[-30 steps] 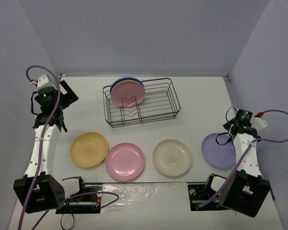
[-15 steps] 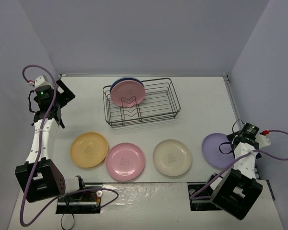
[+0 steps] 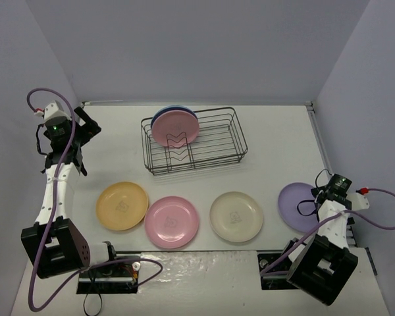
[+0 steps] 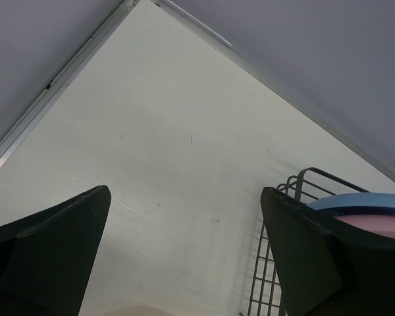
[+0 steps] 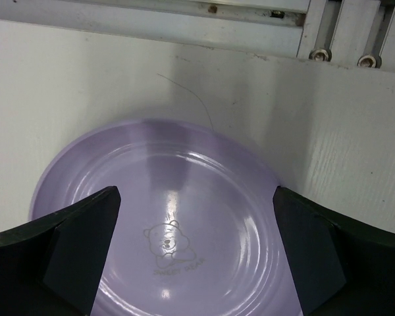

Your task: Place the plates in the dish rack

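The black wire dish rack [image 3: 210,141] stands at the back centre. A pink plate [image 3: 175,127] stands upright in its left end, with a blue plate [image 3: 163,113] behind it. Flat on the table in a row lie a yellow-orange plate [image 3: 122,205], a pink plate [image 3: 171,222], a cream plate [image 3: 236,216] and a purple plate [image 3: 296,207]. My right gripper [image 3: 314,197] hangs open over the purple plate [image 5: 164,230], its jaws spread wide above it [image 5: 194,197]. My left gripper [image 3: 87,128] is open and empty [image 4: 184,194], left of the rack [image 4: 270,276].
Grey walls close in the table on the left, back and right. A metal rail [image 5: 250,13] runs along the table edge past the purple plate. The arm bases [image 3: 112,270] sit at the near edge.
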Tool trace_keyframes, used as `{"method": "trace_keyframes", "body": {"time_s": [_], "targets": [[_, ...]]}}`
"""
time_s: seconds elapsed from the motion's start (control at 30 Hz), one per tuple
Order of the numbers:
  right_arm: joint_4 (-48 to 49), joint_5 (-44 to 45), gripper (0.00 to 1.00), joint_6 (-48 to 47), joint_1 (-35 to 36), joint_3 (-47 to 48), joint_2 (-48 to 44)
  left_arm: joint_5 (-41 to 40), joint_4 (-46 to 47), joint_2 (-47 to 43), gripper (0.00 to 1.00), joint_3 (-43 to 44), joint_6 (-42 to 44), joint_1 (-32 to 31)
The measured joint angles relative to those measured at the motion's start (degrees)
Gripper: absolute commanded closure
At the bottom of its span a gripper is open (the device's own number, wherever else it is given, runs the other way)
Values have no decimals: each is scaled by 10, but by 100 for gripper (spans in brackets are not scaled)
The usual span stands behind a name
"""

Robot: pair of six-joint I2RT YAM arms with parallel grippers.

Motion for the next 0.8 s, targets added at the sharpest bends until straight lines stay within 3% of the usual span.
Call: {"method": "trace_keyframes", "body": {"time_s": [0.4, 0.8], "targets": [[6, 48, 1, 66, 0, -23, 2, 3, 43, 11, 3, 2, 0, 0], [38, 36, 0, 5, 32, -17, 27, 4, 54, 30, 3, 3, 0, 0]]}}
